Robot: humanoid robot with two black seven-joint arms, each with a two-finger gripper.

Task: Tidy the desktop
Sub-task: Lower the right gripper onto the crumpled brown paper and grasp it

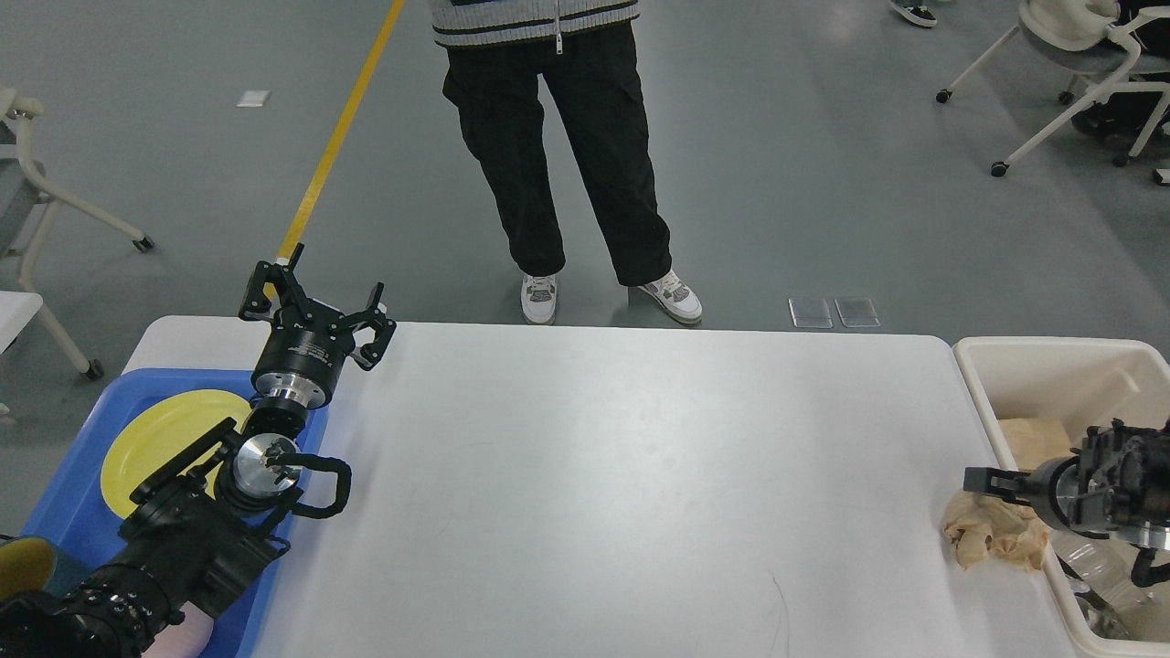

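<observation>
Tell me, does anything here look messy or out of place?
Yes: a crumpled brown paper wad lies on the desktop at its right edge, against the beige bin rather than inside it. The right pincer is just above it. Otherwise the yellow plate sits neatly in the blue tray.

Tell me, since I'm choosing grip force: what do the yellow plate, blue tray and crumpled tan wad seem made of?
Yellow plate: likely plastic, evenly coloured with a soft sheen. Blue tray: moulded plastic, smooth with rounded rim. Crumpled tan wad: probably paper, matte with sharp creases, though thin cloth is possible.
</observation>
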